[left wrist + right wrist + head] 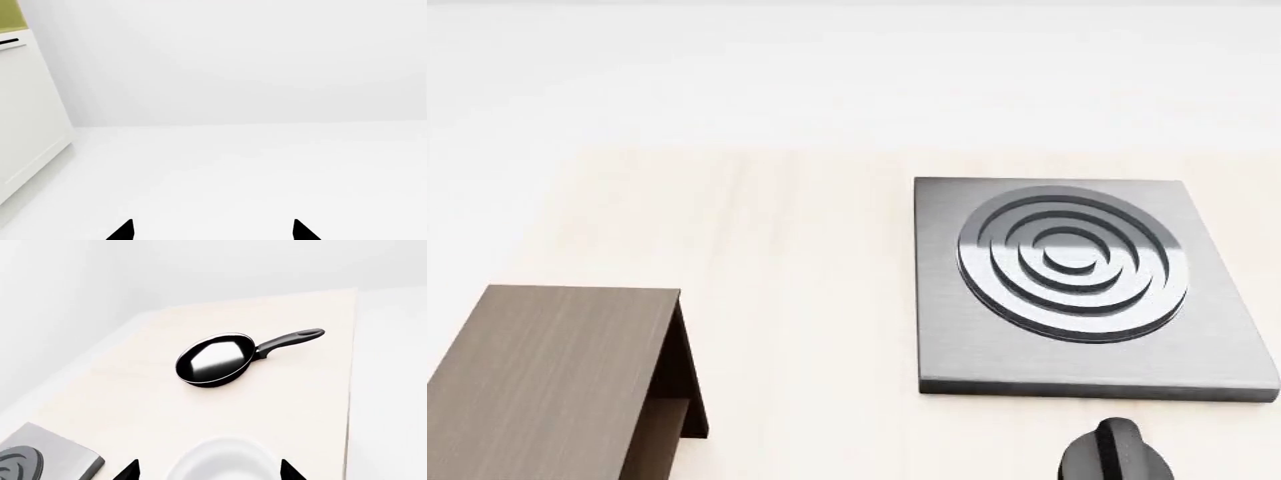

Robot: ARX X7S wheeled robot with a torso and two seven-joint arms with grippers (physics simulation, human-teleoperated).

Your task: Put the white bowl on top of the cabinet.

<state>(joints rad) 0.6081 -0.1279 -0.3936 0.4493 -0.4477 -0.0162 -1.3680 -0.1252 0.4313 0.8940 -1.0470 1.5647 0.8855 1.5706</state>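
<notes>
The white bowl (pixel 223 460) shows only in the right wrist view, standing on the pale wooden counter (pixel 133 405) between the two black fingertips of my right gripper (pixel 210 472), which is open and empty. The dark brown cabinet (pixel 547 375) stands at the near left of the head view, its flat top bare. My left gripper (pixel 213 231) is open and empty, its fingertips over a plain white floor or wall, away from the counter. Neither arm shows in the head view.
A black frying pan (pixel 217 359) with its handle lies beyond the bowl. A grey square stove plate (pixel 1088 285) with ringed burner sits at the head view's right, a black knob (pixel 1114 455) near it. A white cupboard (pixel 27 115) stands beside the left gripper.
</notes>
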